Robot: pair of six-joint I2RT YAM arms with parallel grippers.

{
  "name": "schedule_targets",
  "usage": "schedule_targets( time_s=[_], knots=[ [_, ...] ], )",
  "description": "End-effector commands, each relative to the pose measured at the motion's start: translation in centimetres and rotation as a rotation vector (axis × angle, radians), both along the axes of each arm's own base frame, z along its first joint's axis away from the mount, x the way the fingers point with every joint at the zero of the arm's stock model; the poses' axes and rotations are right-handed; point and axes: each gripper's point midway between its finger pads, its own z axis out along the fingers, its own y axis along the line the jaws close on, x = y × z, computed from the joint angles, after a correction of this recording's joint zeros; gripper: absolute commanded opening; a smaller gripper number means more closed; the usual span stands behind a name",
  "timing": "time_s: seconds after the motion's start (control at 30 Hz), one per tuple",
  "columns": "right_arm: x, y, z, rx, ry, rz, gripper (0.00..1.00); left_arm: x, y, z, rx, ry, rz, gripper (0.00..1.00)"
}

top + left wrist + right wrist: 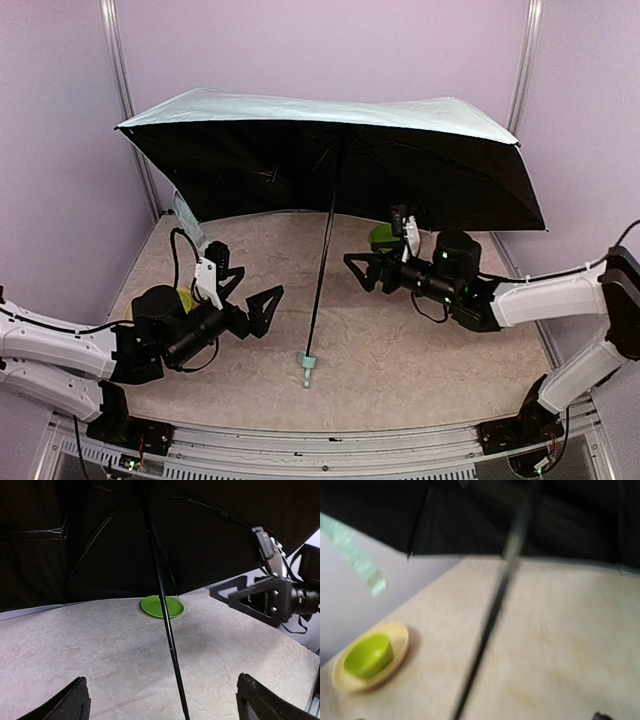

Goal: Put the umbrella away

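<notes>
Left tool (250,295) and right tool (378,255) both gape wide, gripping nothing, either side of the shaft (325,250); the umbrella (330,115) sits fully open mid-tabletop (430,350), canopy far, handle (308,362) down nearer; I'd say nothing's done yet, collapsing and stowing all left; thin mint fabric, matte black lining, skinny ribs, slim stiff shaft, mottled beige surface.

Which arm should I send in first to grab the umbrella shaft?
Right, probably. In its wrist view the umbrella shaft runs centred between the fingers of the open right gripper. The left gripper is open and about as near, but it is hardly moving.
</notes>
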Motion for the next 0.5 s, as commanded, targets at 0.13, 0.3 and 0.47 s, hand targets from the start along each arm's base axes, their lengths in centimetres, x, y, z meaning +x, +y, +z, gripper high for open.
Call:
schedule_targets(
  time_s=[0.13,0.3,0.47],
  knots=[
    [8.8,6.9,4.6,0.066,-0.030,-0.035,0.96,0.1,0.8,-0.1,0.021,0.023,0.035,0.99],
    [10.9,7.1,3.2,0.127,0.027,-0.071,0.82,0.5,0.6,-0.8,0.061,0.030,0.049,0.99],
    [11.3,8.4,3.3,0.160,0.044,-0.032,0.50,0.6,-1.0,-1.4,0.121,0.041,0.008,0.99]
  ],
)
